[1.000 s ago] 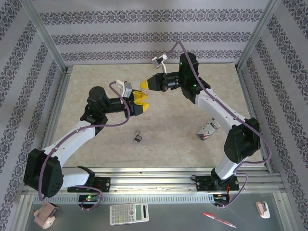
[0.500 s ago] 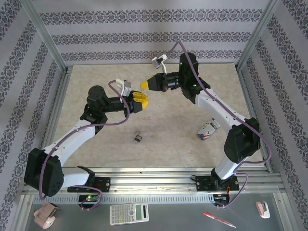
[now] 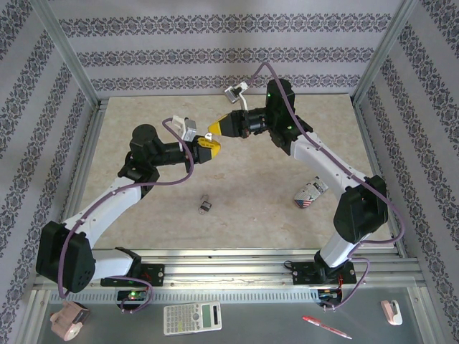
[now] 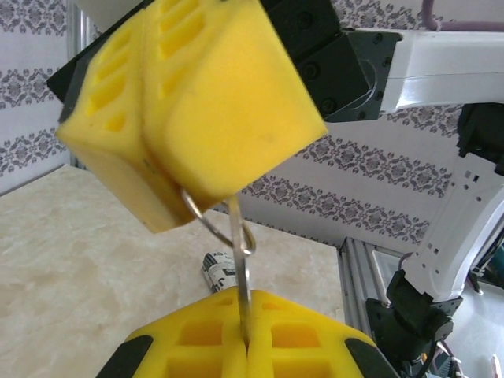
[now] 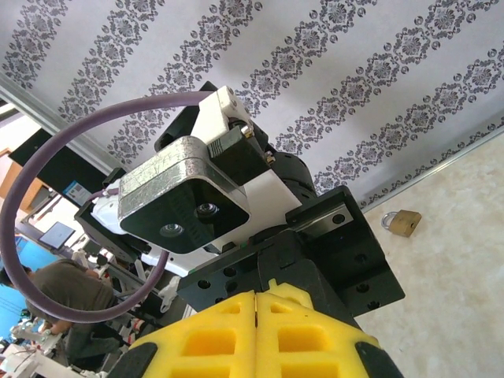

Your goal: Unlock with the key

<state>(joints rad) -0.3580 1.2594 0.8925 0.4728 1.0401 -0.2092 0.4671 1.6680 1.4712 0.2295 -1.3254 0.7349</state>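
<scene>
Looking down from the top camera, I see the two end effectors meeting tip to tip above the bench, about midway across its width and nearer its far edge than its near one. The left end effector (image 3: 211, 144) points level to the right, its tip just below the right end effector's, and their yellow pads touch or nearly touch.

On the left wrist camera, the left end effector's fingers are pressed together on the thin blade of the key (image 4: 246, 293), which stands upright out of the seam between them. The key hangs from a key ring (image 4: 223, 227). The top of that ring runs up under the closed yellow pads of the right end effector, which looks clamped on it, though the contact itself is hidden. The right wrist camera shows its own pads fully together, with no gap at the seam.

The padlock (image 3: 205, 206) lies on the bench by itself, well below both end effectors, toward the near edge and a little left of centre. The right wrist camera shows it too, brass-coloured. A small printed can (image 3: 310, 192) lies on its side near the bench's right edge.
</scene>
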